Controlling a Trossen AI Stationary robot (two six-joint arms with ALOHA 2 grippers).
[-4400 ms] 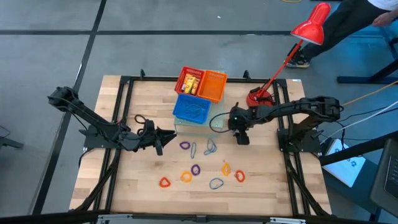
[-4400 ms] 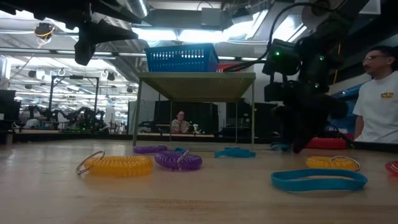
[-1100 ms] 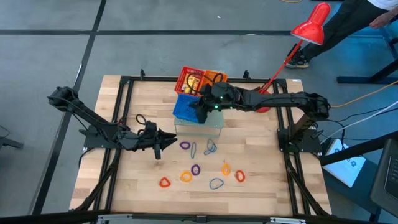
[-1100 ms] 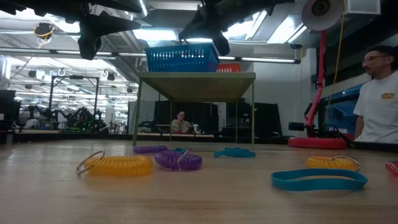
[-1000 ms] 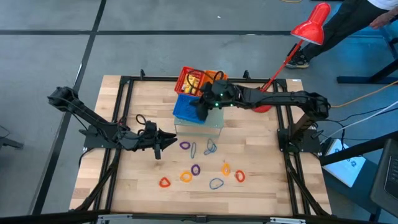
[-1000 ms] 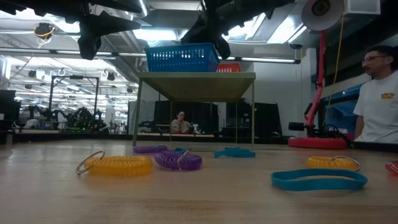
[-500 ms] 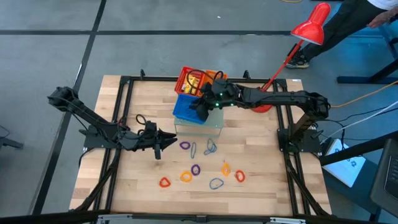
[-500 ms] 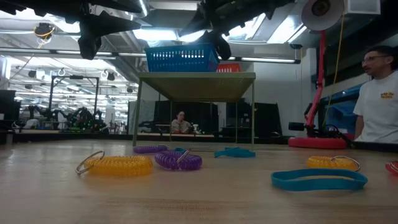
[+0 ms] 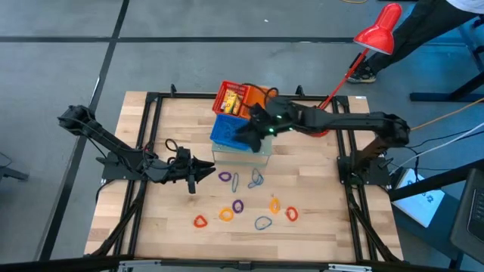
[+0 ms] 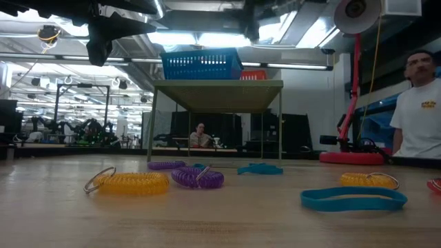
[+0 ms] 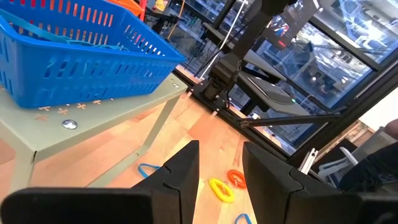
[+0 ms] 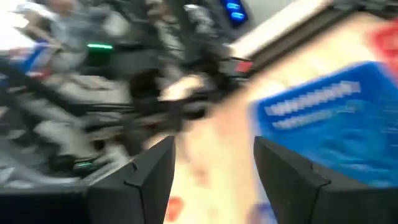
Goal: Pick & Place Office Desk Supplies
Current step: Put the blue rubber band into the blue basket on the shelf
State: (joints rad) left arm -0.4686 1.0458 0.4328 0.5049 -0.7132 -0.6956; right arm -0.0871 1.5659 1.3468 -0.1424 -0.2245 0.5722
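- Loops (image 9: 238, 206) of coiled plastic lie scattered on the wooden table (image 9: 318, 227), is that right?

- Yes, in front of the little grey stand (image 9: 242, 156). Seen from above, a purple one (image 9: 224, 177) and two blue-grey ones (image 9: 255, 178) lie nearest the stand. Farther forward are orange ones (image 9: 226, 215), a red one (image 9: 200, 222) and another blue-grey one (image 9: 262, 223). From table height a yellow coil (image 10: 131, 182), a purple coil (image 10: 198, 178) and a flat blue band (image 10: 353, 199) lie closest to the camera.

- And the baskets?

- A blue basket (image 9: 231, 132) sits on top of the stand, with thin blue loops (image 11: 56, 34) inside it in the left wrist view. Behind it stand a red basket (image 9: 231, 98) holding yellow blocks (image 9: 233, 102), and an orange basket, mostly hidden by the arm.

- Where is the right gripper (image 9: 247, 133)?

- Above the blue basket's right edge, arm stretched across from the right side. In its own blurred view the fingers (image 12: 152, 174) stand wide apart with nothing between them.

- The left gripper (image 9: 193, 171)?

- High over the table, to the left of the purple loop. Its fingers (image 11: 183, 177) are part open, a clear gap between them, holding nothing.

- Anything else?

- A red desk lamp (image 9: 380, 29) at the table's far right corner, and a person in a white shirt (image 10: 420, 117) beyond the table.
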